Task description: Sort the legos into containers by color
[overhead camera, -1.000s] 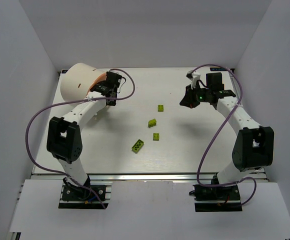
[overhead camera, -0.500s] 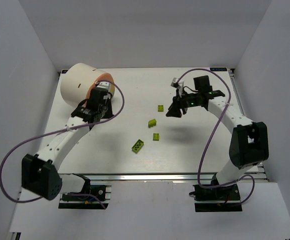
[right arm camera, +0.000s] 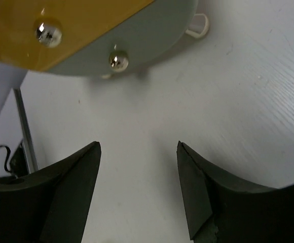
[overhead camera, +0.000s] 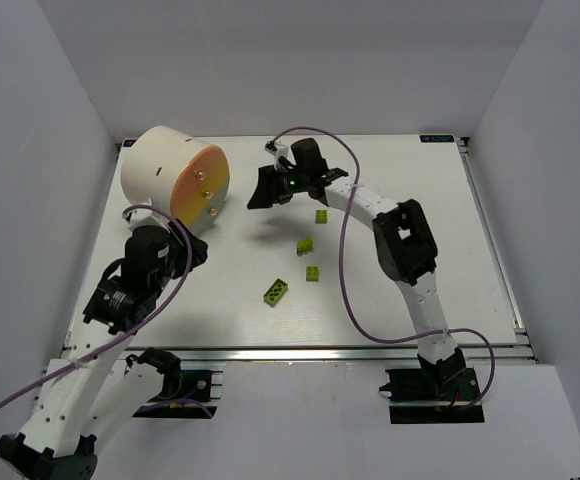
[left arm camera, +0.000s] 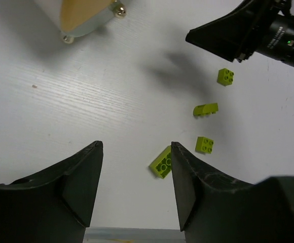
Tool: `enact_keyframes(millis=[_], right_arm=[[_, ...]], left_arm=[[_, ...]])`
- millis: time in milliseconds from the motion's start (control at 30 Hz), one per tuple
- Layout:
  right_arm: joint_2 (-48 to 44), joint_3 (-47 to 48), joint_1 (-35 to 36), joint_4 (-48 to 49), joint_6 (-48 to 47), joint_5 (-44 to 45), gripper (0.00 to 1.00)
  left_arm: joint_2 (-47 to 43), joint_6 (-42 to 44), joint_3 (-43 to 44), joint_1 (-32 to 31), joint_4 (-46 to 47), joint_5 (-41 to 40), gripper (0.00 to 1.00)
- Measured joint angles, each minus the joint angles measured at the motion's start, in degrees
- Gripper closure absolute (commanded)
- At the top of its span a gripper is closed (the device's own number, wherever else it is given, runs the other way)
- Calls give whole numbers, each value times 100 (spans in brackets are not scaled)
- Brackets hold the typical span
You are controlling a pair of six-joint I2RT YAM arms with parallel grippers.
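Several yellow-green legos lie mid-table: one (overhead camera: pixel 322 215) farthest back, one (overhead camera: pixel 304 244) and one (overhead camera: pixel 312 273) below it, and a longer one (overhead camera: pixel 276 291) nearest. The left wrist view has them too, the long lego (left arm camera: pixel 161 163) just beside my right finger (left arm camera: pixel 187 177). The containers belong to a cream drum (overhead camera: pixel 160 160) with an orange face (overhead camera: pixel 198 188) and small knobs (right arm camera: pixel 118 61). My left gripper (overhead camera: pixel 192 252) hangs open and empty in front of the drum. Just right of the orange face, my right gripper (overhead camera: pixel 258 195) is also open and empty.
White walls enclose the table on three sides. A small white loop (right arm camera: pixel 197 25) sticks out from the drum's base. The right arm's purple cable (overhead camera: pixel 345 260) arcs over the table right of the legos. The table's near metal rail (overhead camera: pixel 300 352) runs along the front.
The left arm has drawn back from the drum toward the near left. The right arm has swung left across the table to the drum's face, and its jaws now stand apart.
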Motion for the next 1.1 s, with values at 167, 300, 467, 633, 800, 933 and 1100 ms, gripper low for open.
enact_keyframes(millis=[167,300,467,633,800,933,1100], right_arm=[[1045,1023,203,391,1432,306,31],[1563,1440,341,667,2068,365,34],[1652,1432,479,1067,2483,337,41],[1670,1434,608,1484,2747,295,42],[1849,1519,726,1674,2918,313,43],[1967,1519,785,1714,2979,374,43],[2175,1744,831,1755,3047,450,44]], left_arm=[[-520,-514,4,0,-702,-389,34],[-752,-859,4,0,-1043,-588,34],[-929,-1158,-11,0,-1207,-726,34],[-960,-1274,-31,0,-1283,-789,34],[-979,-1320,-31,0,-1405,-791,34],[-1056,-1357,-31,0,-1464,-793,34],[-1073,-1381,-31,0,-1502,-789,34]])
